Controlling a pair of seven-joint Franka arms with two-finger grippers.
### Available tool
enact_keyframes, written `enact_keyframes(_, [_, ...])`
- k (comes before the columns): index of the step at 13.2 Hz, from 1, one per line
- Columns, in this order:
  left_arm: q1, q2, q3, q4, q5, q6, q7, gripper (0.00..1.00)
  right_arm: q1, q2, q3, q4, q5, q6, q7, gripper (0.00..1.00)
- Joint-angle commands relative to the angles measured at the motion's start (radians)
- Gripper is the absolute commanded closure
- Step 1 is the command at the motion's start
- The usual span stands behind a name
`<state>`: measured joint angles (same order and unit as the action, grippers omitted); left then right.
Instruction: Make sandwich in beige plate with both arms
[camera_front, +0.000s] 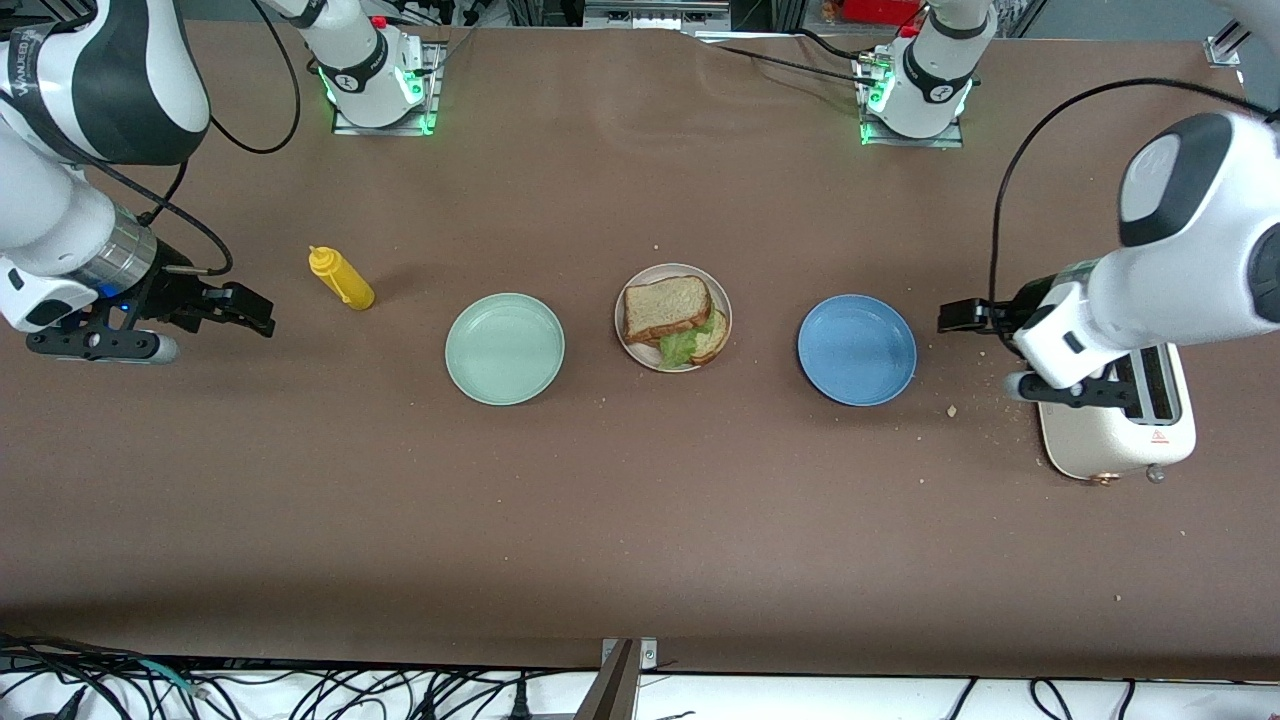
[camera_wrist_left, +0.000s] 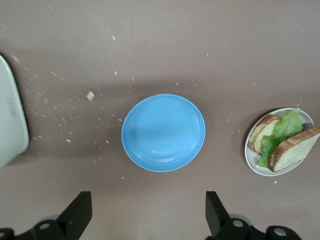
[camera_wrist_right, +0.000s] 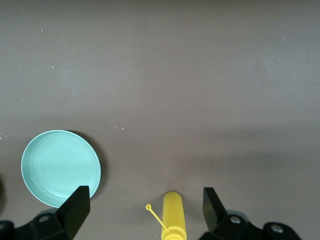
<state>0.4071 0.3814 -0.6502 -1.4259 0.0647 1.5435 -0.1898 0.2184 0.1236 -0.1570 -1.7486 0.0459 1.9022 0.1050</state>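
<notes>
Here, seen from the high front camera, the sandwich (camera_front: 672, 320) sits finished on the beige plate (camera_front: 722, 300) at the middle of the brown table (camera_front: 640, 520), between a mint-green plate (camera_front: 505, 349) toward the right arm's end and a blue plate (camera_front: 857, 350) toward the left arm's end. The top slice lies askew, its long axis running roughly along the row of plates, with the lettuce (camera_front: 680, 347) and a corner of the lower slice poking out on the side nearer the front camera. The right gripper (camera_front: 262, 316) hangs with its fingers apart near a yellow squeeze bottle (camera_front: 342, 278) that stands beside the mint-green plate. The left gripper (camera_front: 948, 318) hovers, also with fingers apart, between the blue plate and a cream toaster (camera_front: 1118, 420).

In the left wrist view, the left gripper's (camera_wrist_left: 148, 210) fingers stand wide apart and hold nothing, with the blue plate (camera_wrist_left: 163, 132) below them, the sandwich (camera_wrist_left: 284, 141) well apart and crumbs scattered about.

In the right wrist view, the right gripper (camera_wrist_right: 145, 207) is spread just as wide and empty, the yellow squeeze bottle (camera_wrist_right: 174, 216) showing between its fingers and the mint-green plate (camera_wrist_right: 61, 168) beside.
</notes>
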Motion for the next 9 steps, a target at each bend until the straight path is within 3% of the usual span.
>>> enact_keyframes(1, [-0.004,-0.006,-0.003,0.109,0.04,-0.1,0.013,0.0,0.004,-0.019,0.002,-0.012,-0.02,-0.005,0.004,0.0])
enact_keyframes(4, [-0.005,-0.01,-0.006,0.214,0.087,-0.19,0.039,0.0,0.004,-0.018,0.001,-0.012,-0.02,-0.005,0.002,0.0])
enact_keyframes(7, [-0.039,-0.099,0.016,0.208,0.09,-0.194,0.041,0.0,0.004,-0.012,-0.001,-0.012,-0.018,0.003,0.004,0.0])
enact_keyframes(9, [-0.13,-0.153,0.137,0.179,0.081,-0.189,0.105,0.0,0.004,0.011,-0.001,-0.006,-0.018,0.03,0.004,0.0])
